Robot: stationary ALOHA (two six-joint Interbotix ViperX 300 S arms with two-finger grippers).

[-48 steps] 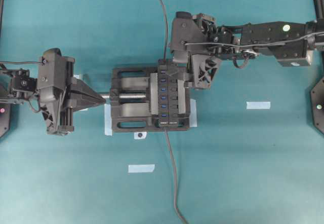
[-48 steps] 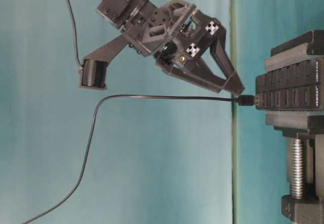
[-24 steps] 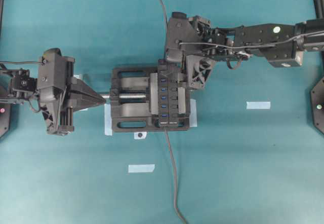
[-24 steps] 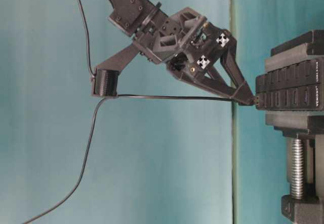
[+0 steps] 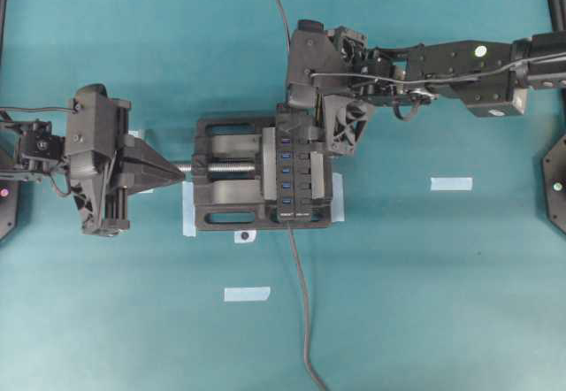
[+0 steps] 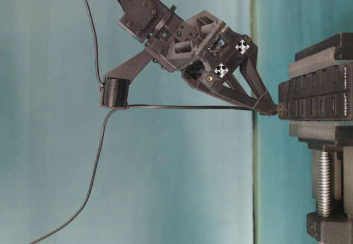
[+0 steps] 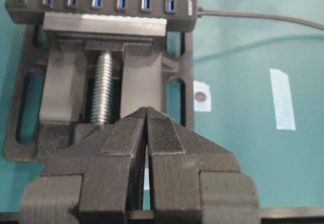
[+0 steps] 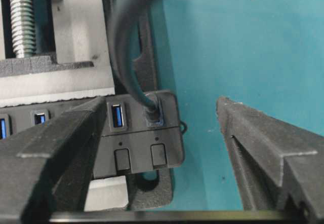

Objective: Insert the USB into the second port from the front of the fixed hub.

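plug sits in the end port, right claw wide apart around it

in the right wrist view, the right gripper (image 8: 162, 148) is spread wide, one finger (image 8: 55, 148) on each side of the end of the fixed hub (image 8: 136, 133). it grips nothing. the usb (image 8: 152, 113) is stuck in the very last port at the end of the hub, and its cable (image 8: 126, 41) rises up and away. next to it one blue port (image 8: 117, 116) is bare.

in the left wrist view, the left gripper (image 7: 147, 133) is pressed closed with nothing in it, pointing at the silver screw (image 7: 103, 87) of the black vise (image 7: 177, 82). the vise clamps the hub.

from above, the hub lies in the vise in the middle of the teal table (image 5: 424, 302), and pieces of pale tape (image 5: 451, 183) are stuck on the table. the right gripper is at the far end of the hub.
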